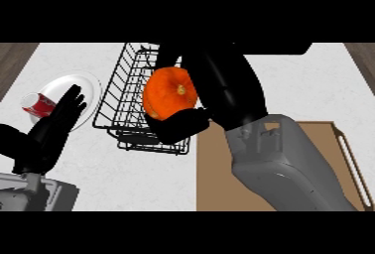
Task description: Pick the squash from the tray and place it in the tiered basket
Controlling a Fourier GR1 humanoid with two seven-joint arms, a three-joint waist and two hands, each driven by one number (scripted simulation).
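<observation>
Right hand (192, 119) curling round squash (170, 93), holding it above tiered basket (117, 89); tray (344, 144) behind hand. Pick done, release pending. Left hand (57, 119) resting, fingers straight.

No readable text, label, brand, number or sign appears on any object in the head view.
</observation>
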